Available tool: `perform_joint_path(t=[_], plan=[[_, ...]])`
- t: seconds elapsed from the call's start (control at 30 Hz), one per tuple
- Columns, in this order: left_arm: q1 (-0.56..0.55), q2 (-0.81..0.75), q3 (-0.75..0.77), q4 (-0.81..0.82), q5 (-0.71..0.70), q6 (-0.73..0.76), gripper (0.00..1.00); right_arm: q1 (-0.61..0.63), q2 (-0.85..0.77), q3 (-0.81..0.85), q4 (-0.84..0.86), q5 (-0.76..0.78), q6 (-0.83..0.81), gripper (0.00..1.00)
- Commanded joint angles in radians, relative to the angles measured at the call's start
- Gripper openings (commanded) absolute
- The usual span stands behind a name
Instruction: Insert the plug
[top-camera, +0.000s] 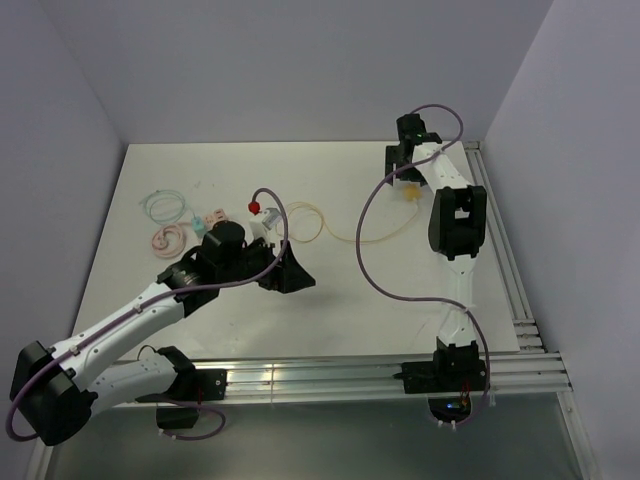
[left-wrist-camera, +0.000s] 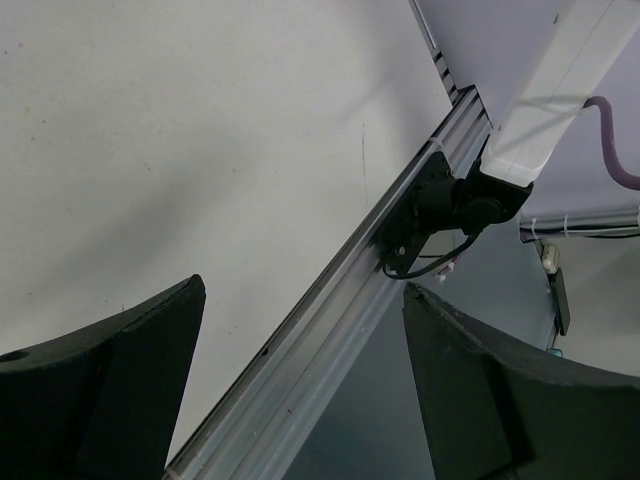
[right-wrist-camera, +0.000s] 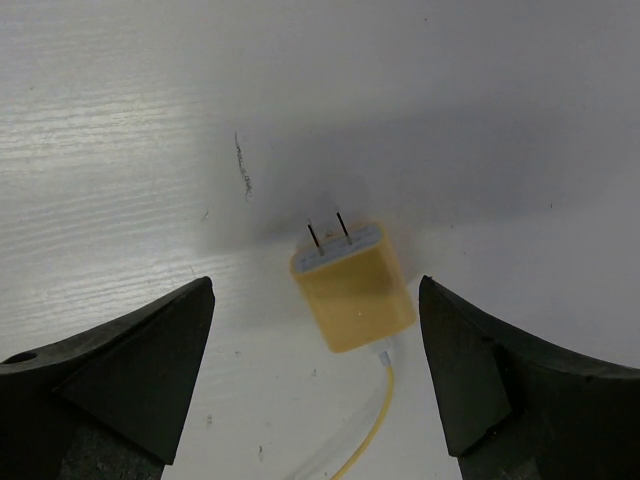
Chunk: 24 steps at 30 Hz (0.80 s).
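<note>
Right claw (right-wrist-camera: 316, 300) is hovering wide open, empty, above the plug (right-wrist-camera: 355, 295); probably best aiming squarely for its flat sides

Top view: bright, even, diffuse light from overhead; white table (top-camera: 200, 165) nearly washed out, walls w/ a lilac-grey cast. Shadows soft & faint. Glare streaks on the metal rails (top-camera: 330, 377) at near edge. Focus ok, but coiled cables (top-camera: 165, 222) at left too small for detail. Left wrist view: table bright, left gripper fingers (left-wrist-camera: 100, 380) underexposed, almost no texture, edges soft. Right wrist view: yellow plug (right-wrist-camera: 352, 290) slightly blurred, broad soft shadow behind its 2 prongs; streaky sheen on table at left; right gripper fingers (right-wrist-camera: 120, 380) dark, out of focus.
</note>
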<state>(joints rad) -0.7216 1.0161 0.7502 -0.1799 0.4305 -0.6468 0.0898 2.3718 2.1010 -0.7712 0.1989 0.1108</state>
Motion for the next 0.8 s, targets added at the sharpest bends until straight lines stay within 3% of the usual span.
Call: perform_joint_path(t=[0.0, 0.33, 0.5, 0.63, 0.73, 0.77], plan=[[-0.002, 0.022, 0.040, 0.057, 0.033, 0.026, 0.85, -0.016, 0.035, 0.063, -0.062, -0.003, -0.042, 0.89], [-0.002, 0.055, 0.043, 0.066, 0.045, 0.007, 0.84, -0.039, 0.156, 0.168, -0.145, -0.052, -0.068, 0.81], [-0.002, 0.047, 0.038, 0.062, 0.034, -0.002, 0.84, -0.039, 0.124, 0.120, -0.109, -0.079, -0.059, 0.63], [-0.002, 0.038, 0.031, 0.062, 0.030, -0.007, 0.84, -0.041, 0.081, 0.067, -0.109, -0.081, -0.030, 0.61], [-0.004, 0.036, 0.032, 0.054, 0.028, -0.010, 0.84, -0.045, 0.061, 0.036, -0.094, -0.125, -0.017, 0.49], [-0.002, 0.035, 0.032, 0.053, 0.030, -0.011, 0.84, -0.047, 0.060, 0.039, -0.102, -0.137, -0.014, 0.40]])
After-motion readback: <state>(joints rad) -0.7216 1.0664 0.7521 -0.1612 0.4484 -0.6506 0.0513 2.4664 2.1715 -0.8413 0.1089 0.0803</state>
